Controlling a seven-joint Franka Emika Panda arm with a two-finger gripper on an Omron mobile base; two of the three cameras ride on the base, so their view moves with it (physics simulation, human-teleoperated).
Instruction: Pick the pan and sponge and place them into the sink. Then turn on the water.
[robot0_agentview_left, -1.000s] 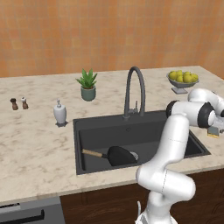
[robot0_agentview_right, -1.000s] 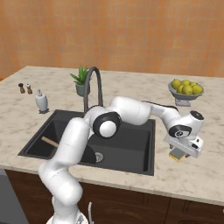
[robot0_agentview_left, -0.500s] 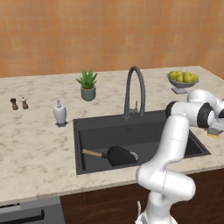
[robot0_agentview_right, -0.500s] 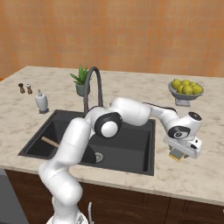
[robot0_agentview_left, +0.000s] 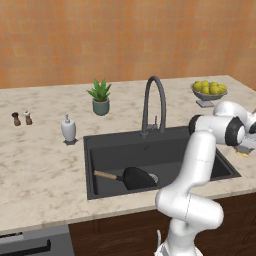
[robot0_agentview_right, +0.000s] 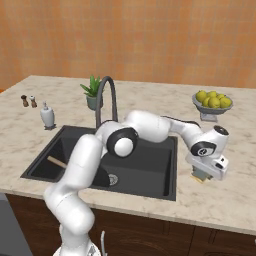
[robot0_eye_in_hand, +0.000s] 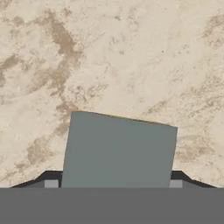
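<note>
The claw (robot0_agentview_right: 202, 174) has settled lower over the sponge (robot0_eye_in_hand: 119, 151) on the counter (robot0_agentview_right: 235, 195) right of the sink (robot0_agentview_right: 145, 170), its fingers straddling the sponge and drawing inward, not yet visibly clamped. The pan (robot0_agentview_left: 136, 177) already lies in the sink, so the sponge seems next.

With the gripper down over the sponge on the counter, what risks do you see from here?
1. The sponge sits slightly rotated between the fingertips, so it may twist or slip when the gripper closes.
2. It is thin and flat on the counter; the tips could scrape the stone.
3. The pan already lies in the sink, so the sponge may land on it.
</note>
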